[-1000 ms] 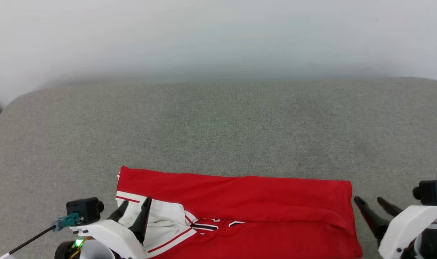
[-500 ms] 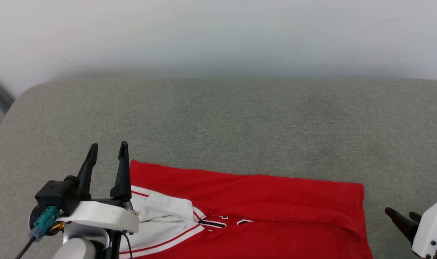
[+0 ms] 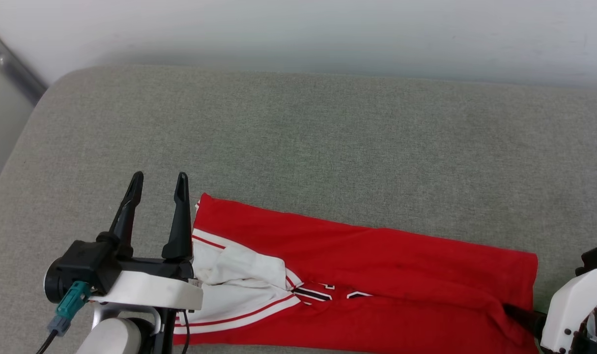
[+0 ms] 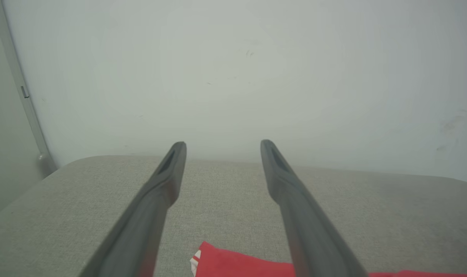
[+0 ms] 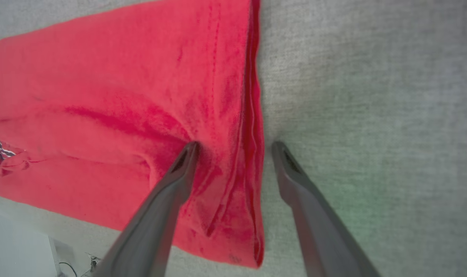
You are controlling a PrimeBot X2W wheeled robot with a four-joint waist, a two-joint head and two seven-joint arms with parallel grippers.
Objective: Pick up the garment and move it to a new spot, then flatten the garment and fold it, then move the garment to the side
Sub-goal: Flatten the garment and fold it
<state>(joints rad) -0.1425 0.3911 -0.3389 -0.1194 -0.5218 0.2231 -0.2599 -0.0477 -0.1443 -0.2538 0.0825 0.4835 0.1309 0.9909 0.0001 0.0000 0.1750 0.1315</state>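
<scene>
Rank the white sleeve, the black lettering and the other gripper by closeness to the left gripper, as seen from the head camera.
1. White sleeve, just right of the left gripper.
2. Black lettering, mid-shirt, farther right.
3. Right gripper, far right, at the garment hem.

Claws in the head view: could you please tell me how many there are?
2. The left claw stands open at the lower left, beside the white-sleeved end of the shirt. The right claw is at the lower right, at the other end, largely hidden.
</scene>
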